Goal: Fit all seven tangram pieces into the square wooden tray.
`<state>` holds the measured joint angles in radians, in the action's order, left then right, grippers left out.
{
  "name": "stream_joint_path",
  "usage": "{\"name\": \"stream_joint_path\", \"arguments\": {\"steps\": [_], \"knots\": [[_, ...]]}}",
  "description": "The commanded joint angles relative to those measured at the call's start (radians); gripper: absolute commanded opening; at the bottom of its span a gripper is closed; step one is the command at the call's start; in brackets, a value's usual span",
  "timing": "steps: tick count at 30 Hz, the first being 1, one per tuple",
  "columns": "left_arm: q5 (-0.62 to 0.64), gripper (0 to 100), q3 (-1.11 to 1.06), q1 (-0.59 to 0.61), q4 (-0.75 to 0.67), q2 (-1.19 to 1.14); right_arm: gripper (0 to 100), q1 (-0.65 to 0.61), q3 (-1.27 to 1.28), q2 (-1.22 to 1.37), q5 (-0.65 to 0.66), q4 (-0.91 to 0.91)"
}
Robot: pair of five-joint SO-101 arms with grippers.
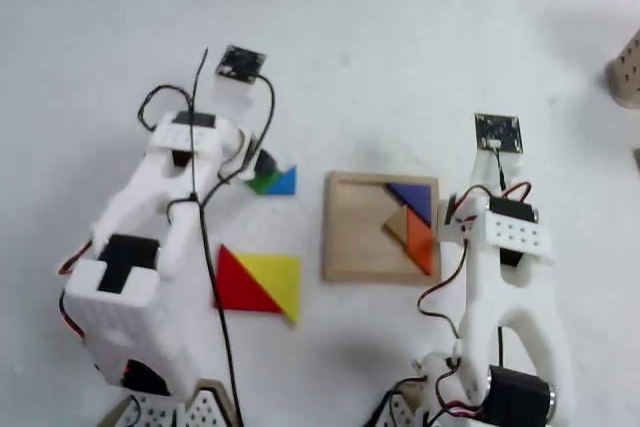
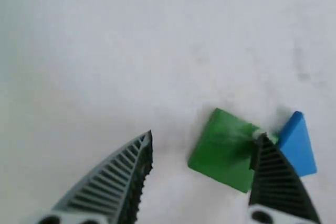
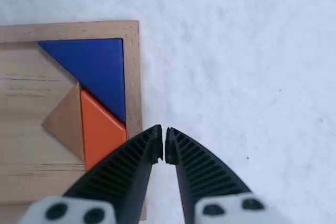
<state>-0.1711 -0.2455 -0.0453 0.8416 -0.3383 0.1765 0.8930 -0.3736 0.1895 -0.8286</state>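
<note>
The step in hand seems to be the pick-up of the green square. In the high view it lies on the tabletop at 9 o'clock from the tray, and it touches the light blue triangle.

The left jaws stand wide open and hold nothing. They are low over this square, with 1 jaw at the edge beside the light blue triangle. I judge that the next move calls for centring on the square, so that closing does not push its neighbour.

The right jaws are almost closed and empty, at the tray's 3 o'clock rim.

Count: 1 tray and 7 pieces.
- 3 are inside, toward its 3 o'clock side: the dark blue triangle, the tan triangle and the orange piece.
- 4 are outside: the green square, the light blue triangle and, at 8 o'clock, the red triangle touching the yellow triangle.
</note>
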Motion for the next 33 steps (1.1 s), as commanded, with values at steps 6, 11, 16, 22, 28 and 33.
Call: {"name": "stream_joint_path", "arguments": {"steps": [6, 11, 16, 22, 28, 33], "knots": [[-0.037, 30, 0.046, 0.001, 0.064, 0.007, 2.4, -0.013, -0.017, -0.038, 0.008, 0.012], [-0.037, 30, 0.051, 0.002, 0.057, 0.001, 2.4, -0.013, -0.017, -0.038, 0.008, 0.012], [-0.055, 30, 0.043, -0.002, 0.057, -0.002, 2.4, -0.013, -0.017, -0.038, 0.008, 0.012], [-0.224, 27, -0.017, -0.002, -0.043, 0.01, 2.4, -0.013, -0.015, -0.038, 0.005, 0.012], [-0.242, 19, -0.028, -0.008, -0.13, 0.007, 2.4, -0.013, -0.015, -0.038, 0.005, 0.013], [-0.308, 19, -0.028, -0.019, -0.127, 0.002, 2.4, -0.013, -0.015, -0.038, 0.005, 0.013]]}}
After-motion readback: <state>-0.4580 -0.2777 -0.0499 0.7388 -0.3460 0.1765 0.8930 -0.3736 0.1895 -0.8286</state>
